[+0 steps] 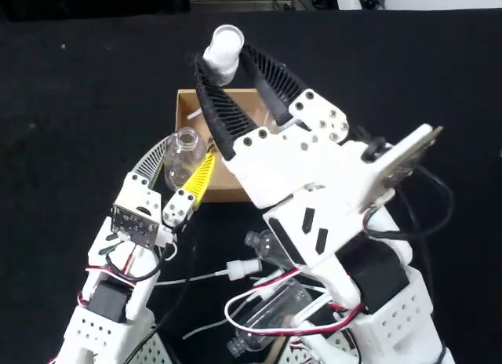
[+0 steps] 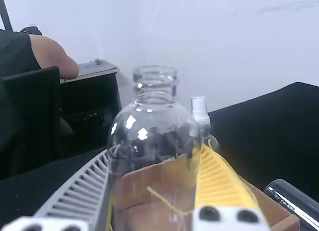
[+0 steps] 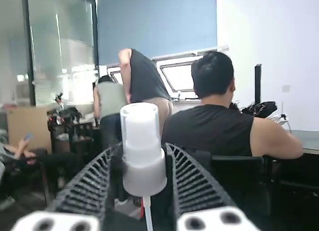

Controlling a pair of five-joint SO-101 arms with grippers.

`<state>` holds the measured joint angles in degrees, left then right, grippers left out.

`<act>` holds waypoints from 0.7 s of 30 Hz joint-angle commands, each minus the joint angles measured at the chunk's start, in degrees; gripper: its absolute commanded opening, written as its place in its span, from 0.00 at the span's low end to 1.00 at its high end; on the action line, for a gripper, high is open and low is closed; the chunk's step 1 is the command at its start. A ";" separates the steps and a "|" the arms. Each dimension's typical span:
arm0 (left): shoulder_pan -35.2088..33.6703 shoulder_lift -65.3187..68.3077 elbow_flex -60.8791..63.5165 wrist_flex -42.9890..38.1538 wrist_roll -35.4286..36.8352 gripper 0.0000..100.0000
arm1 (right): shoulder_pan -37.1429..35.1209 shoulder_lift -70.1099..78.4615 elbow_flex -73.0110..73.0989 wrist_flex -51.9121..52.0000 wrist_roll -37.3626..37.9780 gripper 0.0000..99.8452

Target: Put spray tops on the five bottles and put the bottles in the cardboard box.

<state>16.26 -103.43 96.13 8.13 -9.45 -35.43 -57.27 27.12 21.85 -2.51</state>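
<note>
My left gripper (image 1: 186, 158) is shut on a clear open-necked bottle (image 1: 183, 154), held upright at the near left corner of the cardboard box (image 1: 192, 107). In the left wrist view the bottle (image 2: 152, 136) stands between a grey finger (image 2: 79, 191) and a yellow finger (image 2: 218, 180). My right gripper (image 1: 227, 74) is shut on a white spray top (image 1: 223, 52), raised above the box's far side; its thin tube hangs down (image 3: 148, 213). The spray top (image 3: 142, 149) sits between the black ribbed fingers (image 3: 87, 183). A capped bottle's sprayer (image 2: 199, 110) pokes up inside the box.
On the black table in front of the box lie clear bottles (image 1: 271, 246) (image 1: 271, 321) and a loose spray top with its tube (image 1: 239, 268), partly under the right arm. Red and white cables (image 1: 259, 301) loop over them. Another bottle (image 2: 291, 198) lies beside the box.
</note>
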 commanded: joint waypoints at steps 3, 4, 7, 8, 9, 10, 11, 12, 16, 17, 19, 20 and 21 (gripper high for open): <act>0.84 -0.53 1.27 -1.49 0.62 0.03 | -4.57 -0.84 -0.22 0.62 3.69 0.01; 0.75 -0.53 1.27 -1.49 0.62 0.03 | -4.66 -0.84 -0.22 0.62 4.04 0.01; 0.75 -0.53 1.27 -1.49 0.62 0.03 | -4.66 -0.84 -0.04 0.70 4.31 0.01; 0.75 -0.53 1.27 -1.49 0.62 0.03 | -4.66 -0.84 -0.04 1.05 4.31 0.01; 0.75 -0.53 1.27 -1.49 0.62 0.03 | -4.66 -0.84 -0.22 1.93 4.40 0.01; 0.75 -0.53 1.27 -1.49 0.62 0.03 | -4.66 -0.84 -0.40 2.81 4.40 0.01; 0.75 -0.53 1.27 -1.49 0.62 0.03 | -4.75 -0.84 -0.40 3.43 4.40 0.01; 0.75 -0.53 1.27 -1.49 0.62 0.03 | -4.84 -0.84 -0.40 3.96 4.40 0.01; 0.75 -0.53 1.27 -1.49 0.62 0.03 | -4.84 -0.84 0.66 3.96 4.48 0.01; 0.75 -0.53 1.27 -1.49 0.62 0.03 | -4.84 -0.84 0.92 3.96 4.48 0.01; 0.75 -0.53 1.27 -1.49 0.62 0.03 | -4.92 -0.84 1.19 4.22 4.48 0.01; 0.75 -0.53 1.27 -1.49 0.62 0.03 | -5.36 -0.84 1.36 4.22 4.48 0.01; 0.75 -0.53 1.27 -1.49 0.62 0.03 | -6.07 -0.84 2.07 4.22 4.48 0.01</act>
<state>16.70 -103.43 96.13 8.13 -9.45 -39.47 -57.27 28.88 25.80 1.54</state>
